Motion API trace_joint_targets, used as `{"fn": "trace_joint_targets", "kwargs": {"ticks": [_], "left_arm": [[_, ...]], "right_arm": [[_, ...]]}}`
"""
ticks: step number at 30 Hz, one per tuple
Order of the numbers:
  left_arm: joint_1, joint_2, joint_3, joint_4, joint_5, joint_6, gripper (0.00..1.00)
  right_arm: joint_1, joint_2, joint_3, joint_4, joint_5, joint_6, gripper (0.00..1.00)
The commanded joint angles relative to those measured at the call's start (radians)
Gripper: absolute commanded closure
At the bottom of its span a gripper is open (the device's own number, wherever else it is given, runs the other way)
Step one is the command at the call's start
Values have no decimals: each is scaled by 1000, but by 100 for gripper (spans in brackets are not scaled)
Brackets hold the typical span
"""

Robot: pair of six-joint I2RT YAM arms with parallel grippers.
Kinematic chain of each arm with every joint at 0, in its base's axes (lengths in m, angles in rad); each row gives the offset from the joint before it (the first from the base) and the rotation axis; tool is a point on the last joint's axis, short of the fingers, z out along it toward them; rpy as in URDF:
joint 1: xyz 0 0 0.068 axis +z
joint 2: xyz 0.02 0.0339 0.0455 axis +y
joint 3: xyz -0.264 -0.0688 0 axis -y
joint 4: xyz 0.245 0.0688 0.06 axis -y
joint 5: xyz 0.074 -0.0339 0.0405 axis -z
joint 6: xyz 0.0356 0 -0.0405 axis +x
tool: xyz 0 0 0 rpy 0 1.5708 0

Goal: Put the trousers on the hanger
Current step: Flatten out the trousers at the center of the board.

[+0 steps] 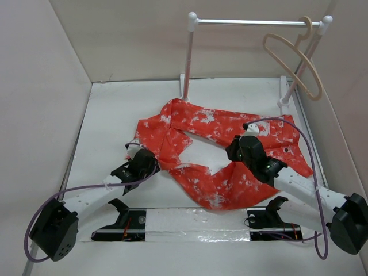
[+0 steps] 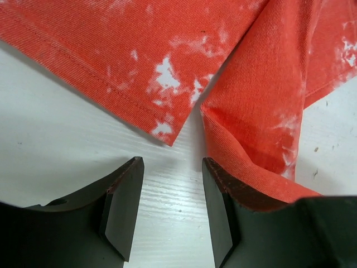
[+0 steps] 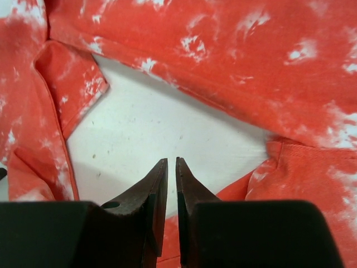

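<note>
The orange-red trousers with white blotches lie crumpled on the white table, their legs ringed around a bare patch. The pale beige hanger hangs by its hook from the rack's rail at the back right, far from both arms. My left gripper is open and empty at the trousers' left edge. In the left wrist view its jaws stand apart over bare table, and a folded hem touches the right finger. My right gripper is raised over the trousers, shut and empty, pointing at the bare patch.
A white rack with a metal rail stands at the back of the table, one post just behind the trousers. Pale walls close in the left, back and right sides. Purple cables loop off both arms.
</note>
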Motion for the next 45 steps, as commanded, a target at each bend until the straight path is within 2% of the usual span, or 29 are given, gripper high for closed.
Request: {"fn": "trace_joint_targets", "kwargs": {"ticks": [1, 5, 10, 14, 15, 17, 21, 25, 28, 32, 33, 36, 37, 38, 40, 42, 45], "left_arm": [[-13, 58, 46, -33, -60, -40, 56], [-13, 140, 72, -30, -102, -52, 57], [-13, 172, 85, -31, -174, -86, 64], [-13, 219, 117, -4, -182, -61, 82], [-13, 232, 125, -8, -183, -58, 97], [-13, 250, 135, -11, -174, -58, 100], [-13, 160, 191, -62, -159, -32, 100], [-2, -73, 324, -142, -208, -4, 100], [91, -142, 451, -140, -223, 25, 100], [267, -92, 612, -129, -165, 83, 100], [339, -75, 629, -125, -151, 100, 100], [464, -14, 662, -88, -53, 109, 100], [549, 11, 662, -71, -16, 111, 100], [591, 26, 662, -39, 49, 109, 100], [684, 80, 674, -19, 96, 109, 100], [722, 167, 727, -20, 113, 112, 100], [740, 256, 827, -46, 65, 135, 100]], "right_arm": [[33, 1, -5, 76, 54, 1, 83], [54, -19, -12, 77, 49, -3, 82], [64, -60, -34, 77, 48, -3, 82], [73, -89, -48, 77, 46, -1, 81], [73, -94, -51, 76, 46, 1, 81], [73, -102, -53, 77, 46, 1, 81], [83, -103, -53, 76, 43, -6, 80], [128, -96, -44, 77, 67, -12, 79], [158, -76, -33, 128, 66, -15, 77], [208, -16, 21, 91, 90, -29, 75], [217, -8, 39, 91, 97, -30, 75], [243, 21, 64, 91, 95, -56, 72], [254, 29, 85, 96, 95, -65, 70], [254, 39, 100, 91, 92, -84, 68], [254, 73, 146, 91, 69, -104, 64], [263, 119, 175, 70, 61, -124, 63], [286, 167, 222, 46, 57, -136, 59]]}}
